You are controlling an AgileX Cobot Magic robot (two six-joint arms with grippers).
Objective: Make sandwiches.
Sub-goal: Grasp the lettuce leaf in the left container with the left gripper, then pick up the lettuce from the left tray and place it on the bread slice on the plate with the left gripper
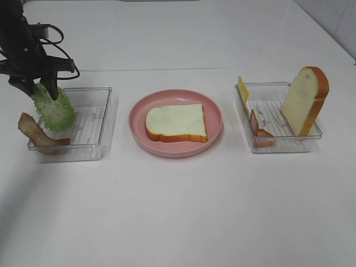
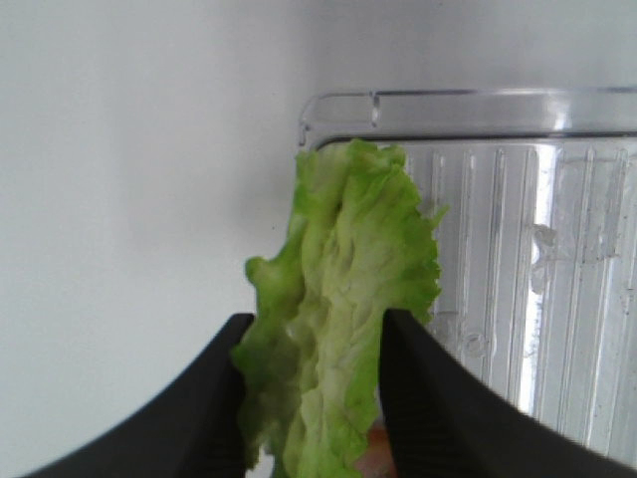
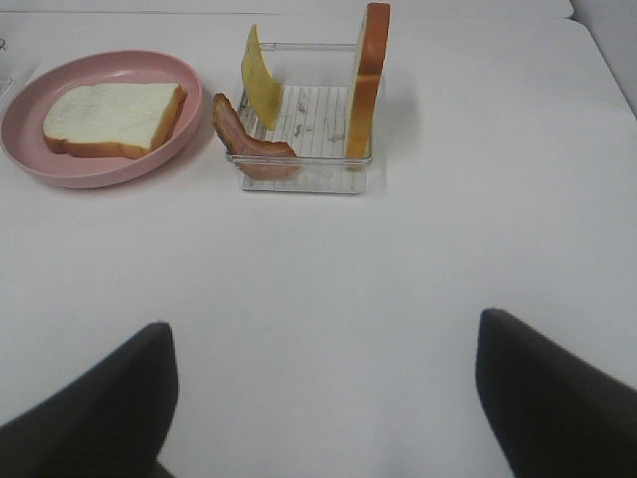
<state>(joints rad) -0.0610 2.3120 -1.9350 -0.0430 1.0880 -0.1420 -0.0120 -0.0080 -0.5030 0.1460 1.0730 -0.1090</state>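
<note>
**Operator:** What is the status of the left gripper [image 2: 314, 388]?

**Technician:** It is closing on the lettuce leaf [image 2: 343, 289]. Both fingers [image 2: 209, 408] are closing in on one end of the leaf from either side. The rest extends past the fingertips, over a corner of the left tray [image 2: 448, 95]. Gripping one end leaves the free end clear, which I judge suits laying it flat.

**Operator:** What does the leaf look like?

**Technician:** It is pale green with a ribbed centre and ruffled edges, and it is folded lengthwise between the fingers. Whether its free end touches the tray cannot be determined.

**Operator:** Where is it going?

**Technician:** The probable destination is the bread slice [image 1: 177, 122]. It lies flat on the pink plate [image 1: 139, 111], well apart from the fingers, with nothing on top.

**Operator:** And the right gripper [image 3: 318, 398]?

**Technician:** Its fingers are spread wide with nothing between them. Well ahead of them stands the right tray [image 3: 299, 184], which holds a second bread slice [image 3: 368, 80] on edge, a leaning cheese square [image 3: 261, 85] and a bacon strip [image 3: 244, 139] over the rim. Another brown strip [image 1: 36, 132] drapes over the left tray's rim, just beside the leaf.
</note>
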